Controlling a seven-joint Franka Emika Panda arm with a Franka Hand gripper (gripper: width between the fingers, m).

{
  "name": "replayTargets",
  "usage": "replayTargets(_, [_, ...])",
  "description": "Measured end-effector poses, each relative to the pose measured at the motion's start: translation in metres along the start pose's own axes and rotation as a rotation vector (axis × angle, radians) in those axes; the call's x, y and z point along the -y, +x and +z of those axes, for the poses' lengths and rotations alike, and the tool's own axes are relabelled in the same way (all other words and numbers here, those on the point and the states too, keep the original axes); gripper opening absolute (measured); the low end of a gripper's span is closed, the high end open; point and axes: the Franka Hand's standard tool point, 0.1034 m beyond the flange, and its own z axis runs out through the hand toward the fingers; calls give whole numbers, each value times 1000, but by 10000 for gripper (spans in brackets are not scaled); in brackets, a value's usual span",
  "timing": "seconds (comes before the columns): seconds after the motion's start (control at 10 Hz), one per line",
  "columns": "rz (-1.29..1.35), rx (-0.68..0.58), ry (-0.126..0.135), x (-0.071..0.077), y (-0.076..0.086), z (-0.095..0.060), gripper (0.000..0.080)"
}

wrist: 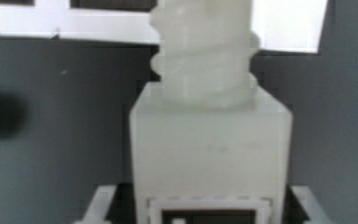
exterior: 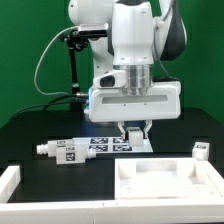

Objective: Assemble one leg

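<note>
My gripper (exterior: 133,131) hangs low over the back of the table, just above the marker board (exterior: 108,143). In the wrist view it (wrist: 208,205) is shut on a leg (wrist: 208,135), a white stubby post whose threaded end (wrist: 202,50) points away from the camera. A black-and-white tag (wrist: 208,213) shows at its near end. One fingertip (wrist: 108,200) presses each side of the post. A second leg (exterior: 62,151) lies flat on the black table at the exterior view's left. A third leg (exterior: 201,150) lies at the right.
The large white tray-shaped part (exterior: 150,168) with raised rims lies in front of the gripper, towards the exterior view's right. A white rim piece (exterior: 14,186) sits at the front left corner. The marker board also shows in the wrist view (wrist: 87,22).
</note>
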Motion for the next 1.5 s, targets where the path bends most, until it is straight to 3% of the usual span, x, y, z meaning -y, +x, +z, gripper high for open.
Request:
replayTargets(0.3, [12, -1, -1, 0, -1, 3, 266])
replayTargets(0.6, [64, 36, -8, -5, -14, 25, 266])
replayTargets(1.0, [64, 66, -4, -5, -18, 27, 266])
replayTargets(1.2, [54, 154, 30, -2, -12, 11, 572])
replayTargets(1.3, [50, 215, 49, -3, -8, 2, 572])
replayTargets(1.4, [49, 333, 69, -4, -2, -6, 633])
replayTargets(1.5, [57, 402, 81, -8, 17, -10, 646])
